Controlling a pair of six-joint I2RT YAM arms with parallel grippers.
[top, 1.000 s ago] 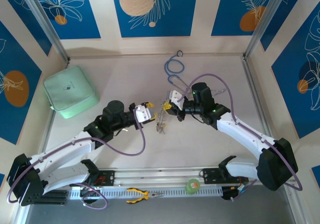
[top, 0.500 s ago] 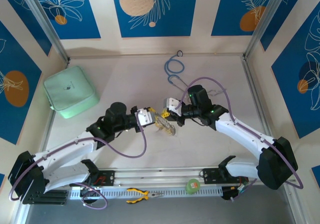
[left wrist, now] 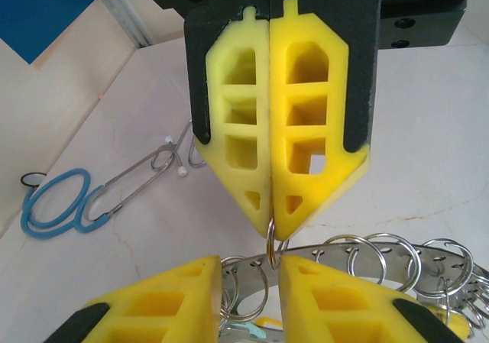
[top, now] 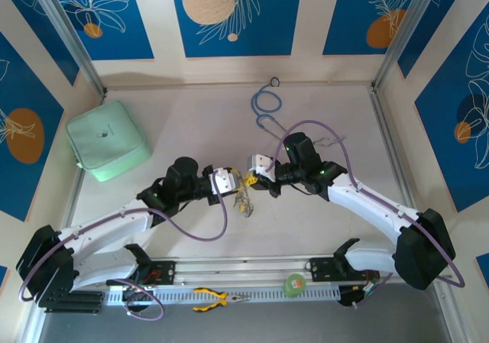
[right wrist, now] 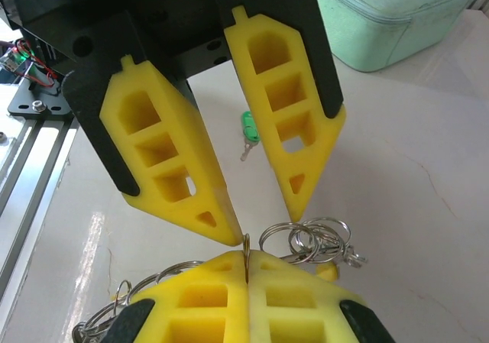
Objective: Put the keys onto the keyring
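Observation:
The keyring (top: 244,195), a silvery band (left wrist: 397,253) with holes and many split rings, hangs between my two grippers at mid-table. My right gripper (top: 257,173) (right wrist: 246,260) is shut on one thin split ring (left wrist: 271,242) of it, the ring standing edge-on between the yellow pads. Facing it, my left gripper (top: 231,181) (left wrist: 250,265) is open, its fingertips apart on either side of that ring; one tip (right wrist: 229,234) touches the ring. A bunch of split rings (right wrist: 312,240) hangs just below. One green-headed key (right wrist: 247,129) lies loose on the table behind.
A mint-green pouch (top: 107,140) sits at the left. A blue looped tube (top: 265,103), a tiny black ring (top: 273,82) and a wire clip (left wrist: 145,171) lie at the back. Yellow-handled pliers (top: 217,299) and a green roll (top: 294,284) rest on the front rail.
Both grippers have drawn a little nearer the front edge. The keyring moved with the right gripper and now hangs between them. The left jaws narrowed slightly.

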